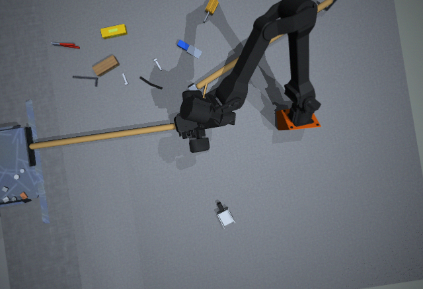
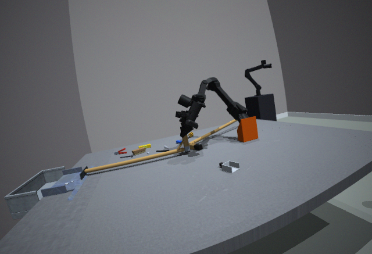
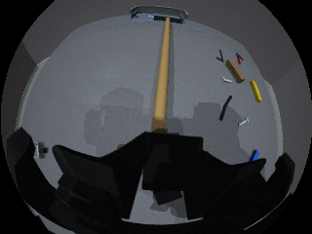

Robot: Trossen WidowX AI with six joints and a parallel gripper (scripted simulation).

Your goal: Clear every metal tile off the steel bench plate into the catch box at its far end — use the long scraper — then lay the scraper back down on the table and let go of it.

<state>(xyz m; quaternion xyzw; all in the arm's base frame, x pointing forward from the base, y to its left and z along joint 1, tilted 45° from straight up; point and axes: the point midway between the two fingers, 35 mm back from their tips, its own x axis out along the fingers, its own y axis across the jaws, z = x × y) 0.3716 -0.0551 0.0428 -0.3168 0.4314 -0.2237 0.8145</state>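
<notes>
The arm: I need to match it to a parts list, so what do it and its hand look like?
The arm is matte black all over, built of chunky rounded links on an orange base block. The hand is black too, with a stubby black cylinder beside it. No cables, markings or labels show.
</notes>
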